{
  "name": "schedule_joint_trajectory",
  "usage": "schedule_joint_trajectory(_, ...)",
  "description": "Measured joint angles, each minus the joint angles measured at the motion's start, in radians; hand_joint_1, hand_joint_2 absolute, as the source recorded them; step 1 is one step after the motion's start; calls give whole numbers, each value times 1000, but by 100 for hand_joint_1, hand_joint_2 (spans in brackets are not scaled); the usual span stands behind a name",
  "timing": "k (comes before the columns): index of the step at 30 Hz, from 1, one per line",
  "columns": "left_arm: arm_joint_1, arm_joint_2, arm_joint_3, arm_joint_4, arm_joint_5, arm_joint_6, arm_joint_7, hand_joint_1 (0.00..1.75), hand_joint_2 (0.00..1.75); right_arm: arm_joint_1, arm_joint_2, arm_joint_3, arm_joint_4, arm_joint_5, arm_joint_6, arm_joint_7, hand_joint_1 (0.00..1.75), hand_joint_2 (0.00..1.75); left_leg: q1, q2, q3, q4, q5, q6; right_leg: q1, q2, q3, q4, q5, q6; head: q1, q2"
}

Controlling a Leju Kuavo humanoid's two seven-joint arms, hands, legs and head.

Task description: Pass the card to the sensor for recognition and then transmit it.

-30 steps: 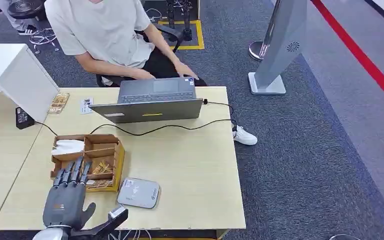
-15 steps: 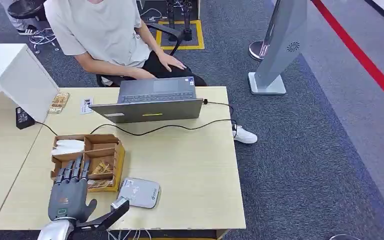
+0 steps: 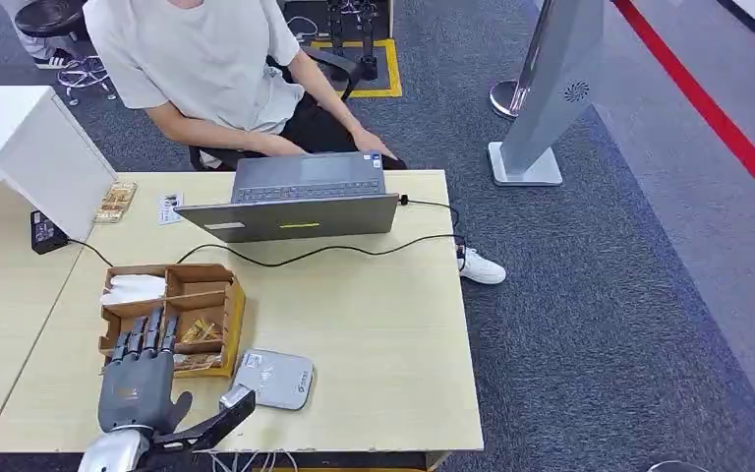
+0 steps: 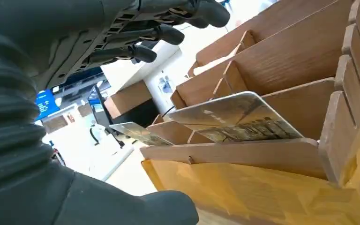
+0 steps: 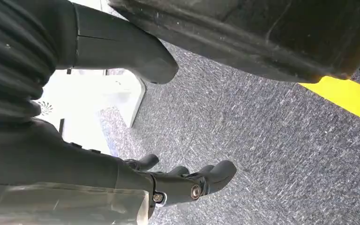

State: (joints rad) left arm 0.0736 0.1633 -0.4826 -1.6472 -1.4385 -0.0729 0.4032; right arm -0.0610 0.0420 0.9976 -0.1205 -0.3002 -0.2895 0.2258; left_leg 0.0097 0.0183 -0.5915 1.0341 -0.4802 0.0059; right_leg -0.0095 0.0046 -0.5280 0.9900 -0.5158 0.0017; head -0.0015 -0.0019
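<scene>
A wooden card box with several compartments stands near the table's front left. Gold-patterned cards lie in its near compartments. In the left wrist view one card leans up over a divider and a second card lies behind it. My left hand hovers flat over the box's near edge, its fingers stretched out and apart above the cards, holding nothing. The grey-white sensor pad lies just right of the box. My right hand hangs over the carpet, fingers loosely apart and empty.
A person sits behind the table with a hand at an open laptop, whose black cable crosses the tabletop. A white box and a black adapter stand at the back left. A grey stand rises on the carpet to the right.
My left hand has edged slightly forward toward the box and now holds still. The person's hand dropped to the lap and came back to the laptop.
</scene>
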Motion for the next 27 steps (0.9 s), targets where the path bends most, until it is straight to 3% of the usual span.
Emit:
schedule_joint_trajectory(19,-8,-30,24,24,-43,35,-31,0,175,0,0,5,0,1,0,0,0,175,0,0,0,0,0,0,0,0,0,0,0,0,0,0)
schedule_joint_trajectory(20,-8,-34,26,26,-46,36,-34,175,175,-1,0,5,0,1,0,0,0,175,0,0,0,0,0,0,0,0,0,0,0,0,0,0)
schedule_joint_trajectory(27,-8,-47,46,28,-50,68,-87,175,175,-1,0,10,0,0,0,-2,0,175,0,0,0,0,0,0,0,0,0,0,0,0,0,0)
